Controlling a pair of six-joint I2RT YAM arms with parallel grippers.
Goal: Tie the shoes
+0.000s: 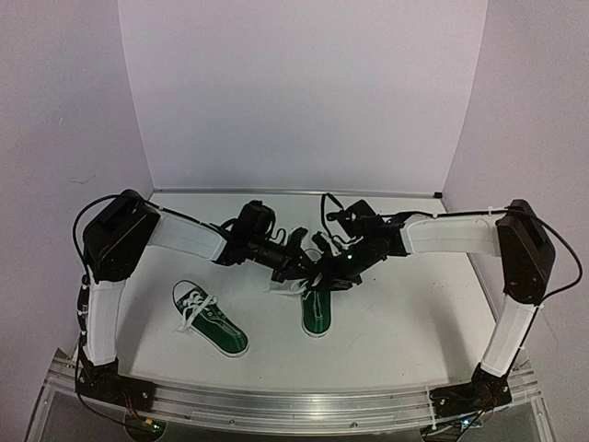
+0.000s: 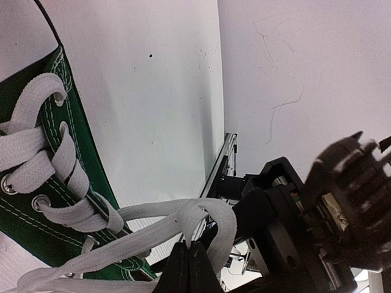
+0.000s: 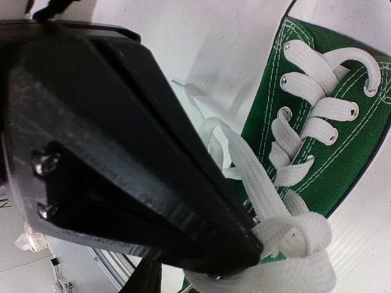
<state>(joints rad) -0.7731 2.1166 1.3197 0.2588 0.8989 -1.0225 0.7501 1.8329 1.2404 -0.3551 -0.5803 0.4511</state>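
Left pincer (image 2: pixel 188 251) pinches the lace (image 2: pixel 204 217) — shoe (image 2: pixel 85 171) just beside it.

overhead view, two wrist close-ups, shared shoe (image 1: pixel 316 313)

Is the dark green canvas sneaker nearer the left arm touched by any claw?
No, that sneaker lies alone, apart from the left claw and the right claw, which meet over the other sneaker.

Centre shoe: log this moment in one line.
stage: tying centre shoe | left gripper: shut on white lace | right gripper: at lace, grip unclear | other shoe: apart from both grippers
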